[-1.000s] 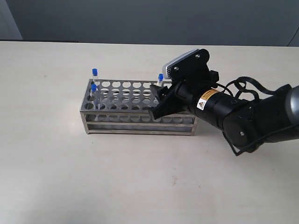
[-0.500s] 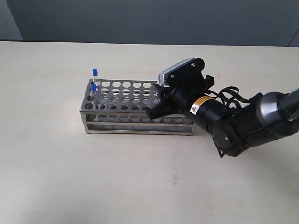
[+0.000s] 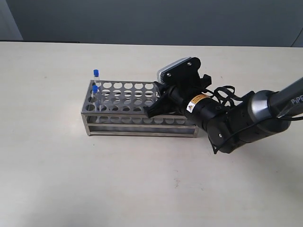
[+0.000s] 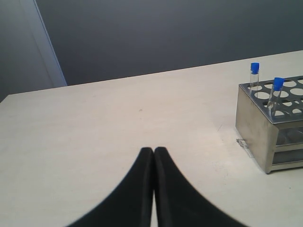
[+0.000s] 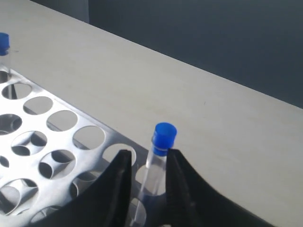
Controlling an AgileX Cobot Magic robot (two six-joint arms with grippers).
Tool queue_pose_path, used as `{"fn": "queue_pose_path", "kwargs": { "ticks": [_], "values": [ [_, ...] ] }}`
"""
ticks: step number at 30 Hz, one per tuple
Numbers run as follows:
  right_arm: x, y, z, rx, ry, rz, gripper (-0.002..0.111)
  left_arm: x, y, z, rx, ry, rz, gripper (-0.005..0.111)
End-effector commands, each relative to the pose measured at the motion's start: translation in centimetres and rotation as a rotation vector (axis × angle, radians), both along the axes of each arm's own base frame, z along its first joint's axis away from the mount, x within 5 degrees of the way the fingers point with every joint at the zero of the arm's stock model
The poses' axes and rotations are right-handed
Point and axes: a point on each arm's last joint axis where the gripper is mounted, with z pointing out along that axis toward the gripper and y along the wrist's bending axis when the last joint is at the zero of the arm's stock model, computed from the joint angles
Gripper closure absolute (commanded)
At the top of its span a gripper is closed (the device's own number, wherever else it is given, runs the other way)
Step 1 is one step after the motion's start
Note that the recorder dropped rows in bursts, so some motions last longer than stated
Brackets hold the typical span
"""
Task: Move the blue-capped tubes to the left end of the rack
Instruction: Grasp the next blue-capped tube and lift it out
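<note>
Exterior, rack (image 3: 137,125): it sits centre-left of the frame on the pale table (image 3: 142,189), long side toward the lower edge.
Exterior, blue-capped tubes: two show, upright at the rack's left end. The back tube (image 3: 96,74) is in the rear corner, with the front tube (image 3: 94,90) just ahead of it.
Exterior, right gripper (image 3: 152,111): it reaches in from the right of the frame, over the rack's right part. Its finger spacing cannot be told from here.
Left wrist, left gripper (image 4: 154,152): the fingers are pressed together with nothing between them, above bare table.
Left wrist, rack (image 4: 255,127): its end wall is well apart from the gripper. The back tube (image 4: 254,71) and front tube (image 4: 277,87) stand in the end holes.
Right wrist, right gripper (image 5: 148,156): the fingers (image 5: 118,189) are apart, one on each side of a tube.
Right wrist, flanked tube (image 5: 163,137): it stands in a hole near the rack's edge, leaning slightly, with its cap above the fingertips. One finger is close against it and a narrow gap shows on the other side, so it is not clamped.
Right wrist, rack (image 5: 75,152): the holed top plate shows, with another blue cap (image 5: 4,41) far along it.
</note>
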Motion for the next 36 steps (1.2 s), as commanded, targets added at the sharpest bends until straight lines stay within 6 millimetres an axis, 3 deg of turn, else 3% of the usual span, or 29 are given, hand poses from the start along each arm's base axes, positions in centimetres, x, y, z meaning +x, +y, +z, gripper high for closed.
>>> {"fn": "queue_pose_path", "kwargs": {
  "ticks": [1,14,20,27,31,35,36],
  "values": [
    [0.19,-0.11,0.08,-0.002,-0.004,-0.006,0.082,-0.02,0.01,0.01,0.001,-0.005,0.001,0.106],
    [0.2,-0.11,-0.18,0.002,0.001,-0.009,0.082,-0.02,0.01,0.01,0.001,-0.005,0.001,0.106],
    [0.24,-0.13,-0.1,0.008,-0.006,-0.015,0.058,-0.02,0.01,0.01,0.001,-0.005,0.001,0.106],
    [0.29,-0.12,0.06,0.017,-0.023,-0.016,0.057,-0.02,0.01,0.01,0.001,-0.005,0.001,0.106],
    [0.38,-0.23,0.09,0.028,-0.027,-0.034,0.063,-0.02,0.01,0.01,0.001,-0.005,0.001,0.106],
    [0.35,-0.24,-0.01,0.022,-0.017,-0.033,0.091,-0.02,0.01,0.01,0.001,-0.005,0.001,0.106],
    [0.33,-0.24,-0.09,0.018,-0.009,-0.033,0.106,-0.02,0.01,0.01,0.001,-0.005,0.001,0.106]
  ]
}}
